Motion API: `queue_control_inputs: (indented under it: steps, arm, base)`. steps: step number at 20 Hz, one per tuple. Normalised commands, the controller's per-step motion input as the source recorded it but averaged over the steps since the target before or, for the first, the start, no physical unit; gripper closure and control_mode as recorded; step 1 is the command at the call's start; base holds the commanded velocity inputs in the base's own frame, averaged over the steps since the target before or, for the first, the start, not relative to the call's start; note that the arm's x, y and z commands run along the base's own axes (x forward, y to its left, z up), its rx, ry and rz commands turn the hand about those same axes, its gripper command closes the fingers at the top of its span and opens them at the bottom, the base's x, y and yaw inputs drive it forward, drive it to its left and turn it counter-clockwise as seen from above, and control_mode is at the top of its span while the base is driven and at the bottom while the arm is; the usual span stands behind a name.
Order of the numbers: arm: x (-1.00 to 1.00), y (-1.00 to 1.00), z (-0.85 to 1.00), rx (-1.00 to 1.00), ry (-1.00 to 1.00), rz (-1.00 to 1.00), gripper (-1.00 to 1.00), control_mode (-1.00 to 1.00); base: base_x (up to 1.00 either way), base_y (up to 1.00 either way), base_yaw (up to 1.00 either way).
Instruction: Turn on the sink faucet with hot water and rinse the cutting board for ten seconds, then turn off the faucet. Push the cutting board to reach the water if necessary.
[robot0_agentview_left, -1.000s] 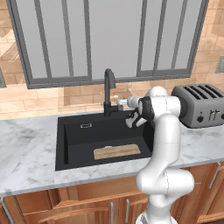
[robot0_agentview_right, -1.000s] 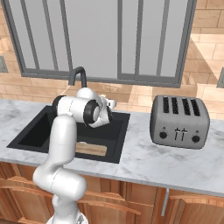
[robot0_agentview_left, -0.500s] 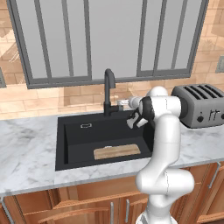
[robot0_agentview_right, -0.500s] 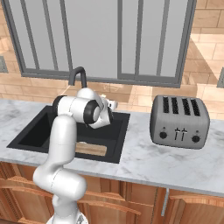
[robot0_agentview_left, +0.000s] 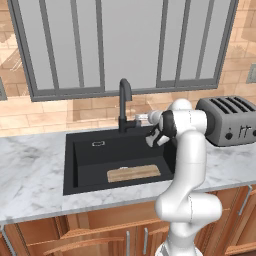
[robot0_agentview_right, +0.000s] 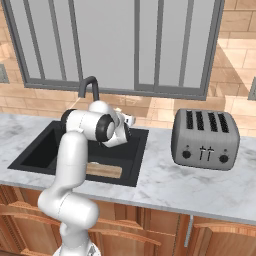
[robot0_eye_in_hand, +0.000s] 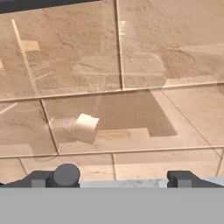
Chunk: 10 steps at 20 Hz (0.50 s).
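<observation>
The small flat light-tan wooden cutting board (robot0_agentview_left: 133, 173) lies on the floor of the large rectangular matte-black sink (robot0_agentview_left: 85, 160), toward its front edge and well forward of the tall matte-black gooseneck faucet (robot0_agentview_left: 123, 106) that rises at the back rim. The white arm's gripper (robot0_agentview_left: 140, 118) hovers just right of the faucet's base by its side lever, facing the tan brick wall (robot0_eye_in_hand: 131, 57); its two dark fingertips (robot0_eye_in_hand: 65, 176) stand apart, holding nothing. A grey four-slot toaster (robot0_agentview_right: 204, 138) sits on the marble counter (robot0_agentview_right: 200, 187) right of the sink.

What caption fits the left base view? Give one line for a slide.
White arm reaches beside the sink faucet; cutting board lies dry in the sink.
</observation>
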Motion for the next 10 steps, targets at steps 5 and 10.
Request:
queue_control_inputs:
  steps: [5,10]
  arm:
    - [-0.07,-0.34,0.0,0.0,0.0,0.0,-1.0,-1.0]
    - [-0.06,-0.32,0.0,0.0,0.0,0.0,-1.0,-1.0]
  base:
    - [0.0,0.0,0.0]
    - [0.0,0.0,0.0]
